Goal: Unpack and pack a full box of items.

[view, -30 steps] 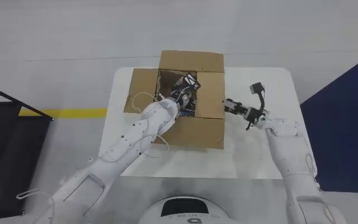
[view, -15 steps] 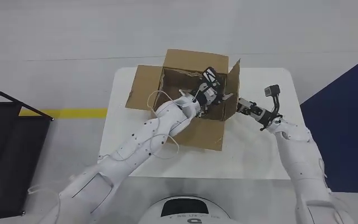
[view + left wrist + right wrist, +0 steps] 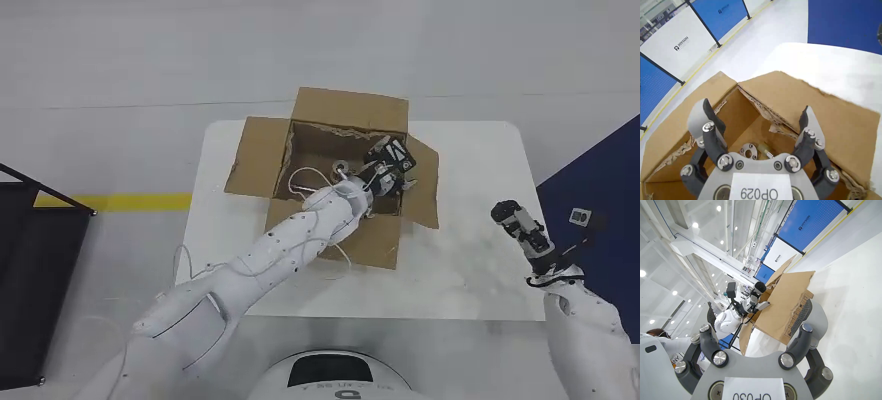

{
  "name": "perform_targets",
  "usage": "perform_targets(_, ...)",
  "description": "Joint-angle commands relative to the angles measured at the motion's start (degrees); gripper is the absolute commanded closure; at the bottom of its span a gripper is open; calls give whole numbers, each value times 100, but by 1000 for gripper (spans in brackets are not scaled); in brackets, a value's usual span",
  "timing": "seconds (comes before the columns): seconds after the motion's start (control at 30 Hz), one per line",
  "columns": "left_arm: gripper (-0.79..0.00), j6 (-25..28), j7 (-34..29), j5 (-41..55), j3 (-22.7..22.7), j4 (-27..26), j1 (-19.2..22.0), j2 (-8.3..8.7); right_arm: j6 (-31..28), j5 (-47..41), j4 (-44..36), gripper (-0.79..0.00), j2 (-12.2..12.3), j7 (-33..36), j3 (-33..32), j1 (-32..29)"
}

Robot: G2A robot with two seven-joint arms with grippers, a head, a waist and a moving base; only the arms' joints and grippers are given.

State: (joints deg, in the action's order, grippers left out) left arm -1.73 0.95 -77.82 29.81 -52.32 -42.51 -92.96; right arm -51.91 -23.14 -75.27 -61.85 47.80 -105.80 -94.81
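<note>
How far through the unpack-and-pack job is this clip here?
Early. Done: the box flaps are open. In hand: nothing; left gripper, jaws open, hangs over the opening. Left: a metal disc and small cylinder lie on the box bottom; right gripper open, apart.

The cardboard box (image 3: 831, 121) is matt brown corrugated board, its torn flap edges rough and frayed. Inside lies a shiny metal flange (image 3: 748, 150). The table (image 3: 460, 270) is smooth, matt white, faintly scuffed.
</note>
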Motion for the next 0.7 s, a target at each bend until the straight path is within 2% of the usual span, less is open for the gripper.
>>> perform_targets(0.0, -785, -14, 201, 53, 189, -104, 29, 26, 247, 353, -237, -785, 1, -120, 74, 104)
perform_targets(0.1, -785, -16, 376, -65, 659, -621, -50, 213, 447, 753, -493, -785, 0, -229, 237, 337)
perform_targets(0.2, -785, 7, 289, -423, 1418, -1658, -453, 552, 528, 1163, -731, -785, 4, -358, 331, 542)
perform_targets(0.33, -785, 314, -182, -1042, 2752, -3613, -1658, 1046, 716, 1644, -1000, -785, -2, -550, 535, 842)
perform_targets(0.43, -785, 572, -376, -1299, 3783, -4820, -2649, 1300, 986, 2178, -1226, -785, -21, -724, 823, 1147)
perform_targets(0.53, -785, 712, -369, -1148, 4631, -5368, -3362, 1433, 1245, 2794, -1441, -785, -45, -915, 1125, 1430)
perform_targets(0.67, -785, 852, -209, -735, 5426, -5548, -3960, 1522, 1968, 3894, -1724, -785, -86, -1491, 1399, 1634)
